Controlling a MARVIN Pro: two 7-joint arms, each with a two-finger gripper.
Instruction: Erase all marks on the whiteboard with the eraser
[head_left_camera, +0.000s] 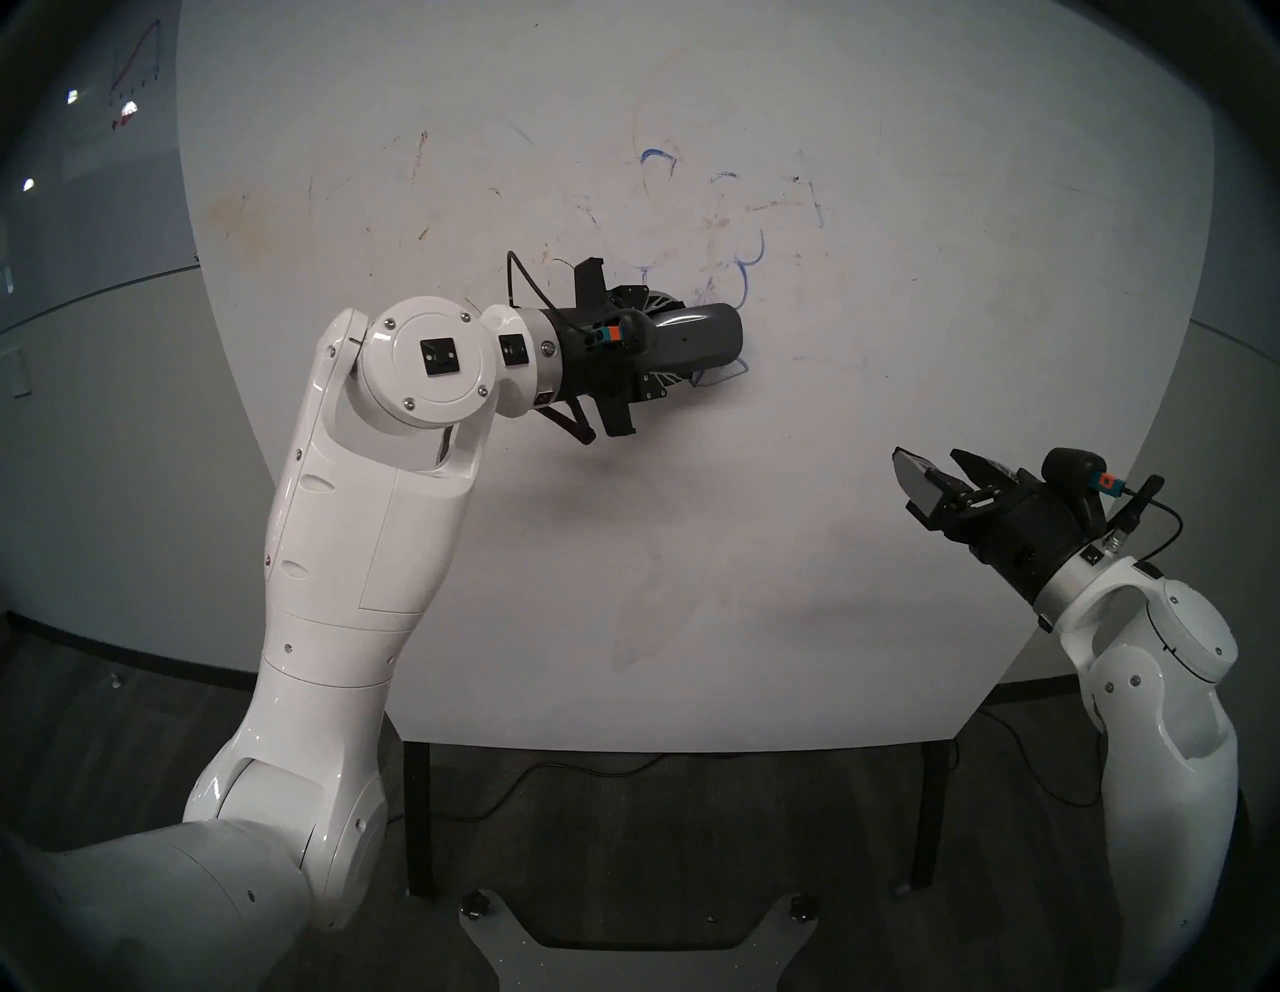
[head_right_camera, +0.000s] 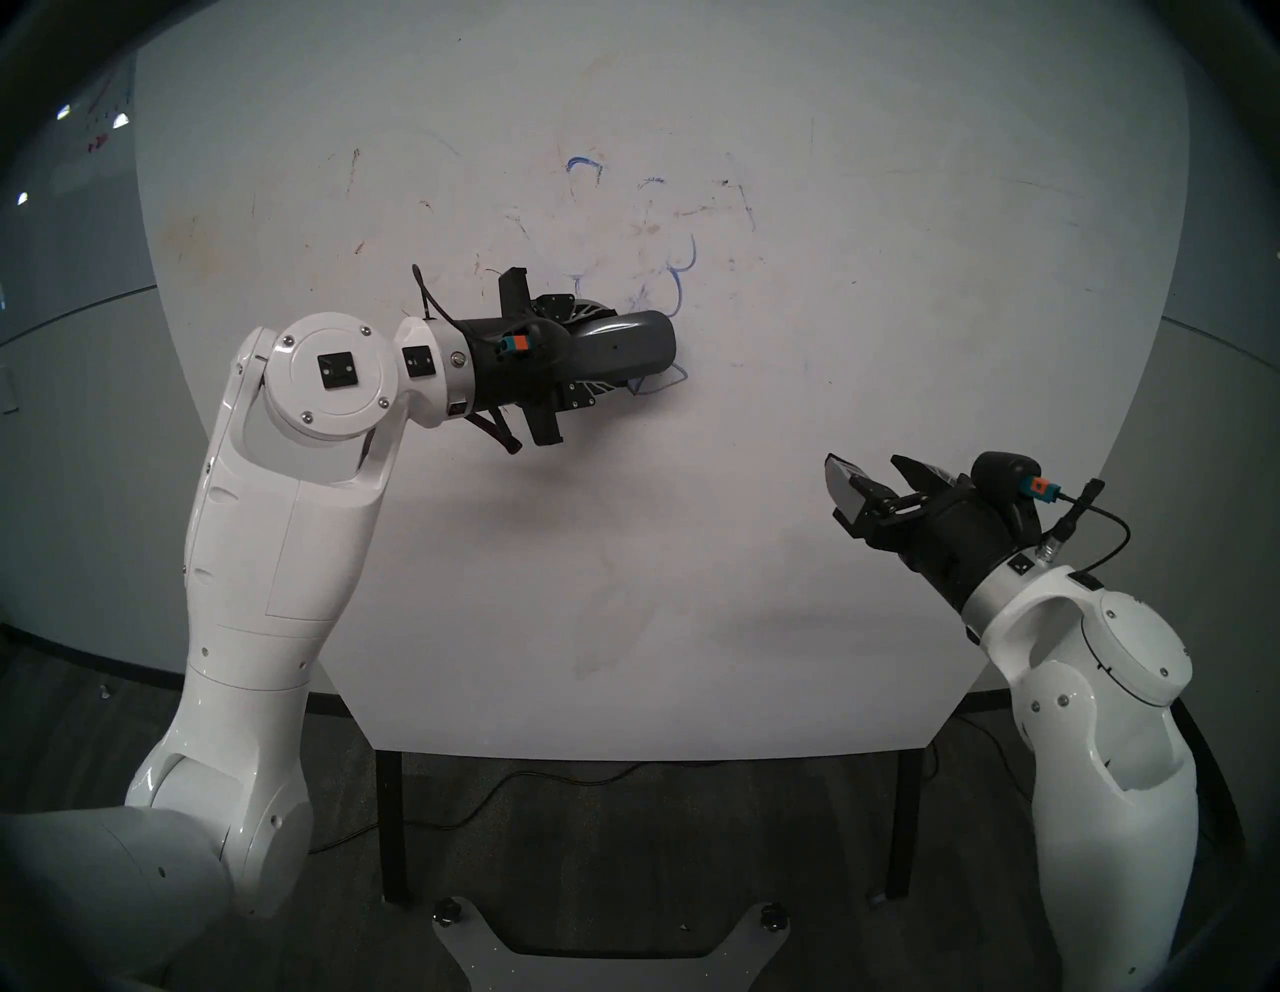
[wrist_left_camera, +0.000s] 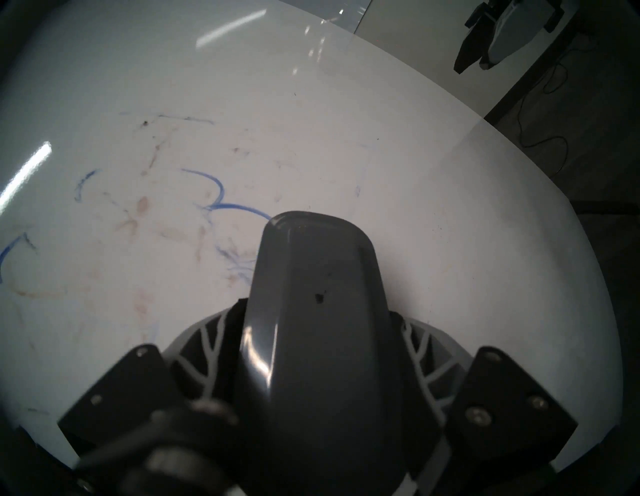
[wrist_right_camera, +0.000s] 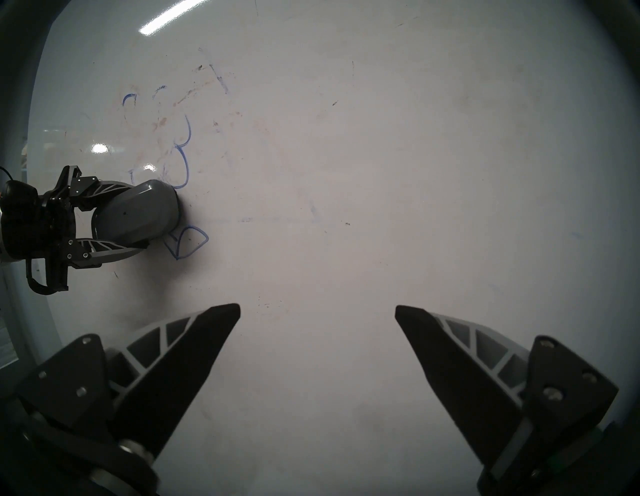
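The whiteboard (head_left_camera: 900, 415) (head_right_camera: 762, 568) (wrist_left_camera: 433, 166) (wrist_right_camera: 398, 173) fills the view. My left gripper (head_left_camera: 682, 344) (head_right_camera: 609, 348) is shut on the dark grey eraser (head_left_camera: 706, 339) (head_right_camera: 634, 346) (wrist_left_camera: 311, 311) (wrist_right_camera: 138, 214), whose far end presses on the board amid the marks. Blue marks (head_left_camera: 756, 255) (head_right_camera: 687, 258) (wrist_left_camera: 221, 194) (wrist_right_camera: 186, 162) remain as petal arcs above and right of the eraser. A small blue leaf outline (head_left_camera: 720, 375) (wrist_right_camera: 189, 242) sits just below its tip. My right gripper (head_left_camera: 935, 463) (head_right_camera: 866, 465) (wrist_right_camera: 317, 308) hangs open and empty at the lower right, off the board.
Brown and black smudges (head_left_camera: 717, 223) are scattered around the drawing. Dark stand legs (head_left_camera: 419, 817) and a floor cable (head_left_camera: 526, 783) lie under the board's lower edge. A grey wall panel with a red graph (head_left_camera: 138, 69) is at the far upper left.
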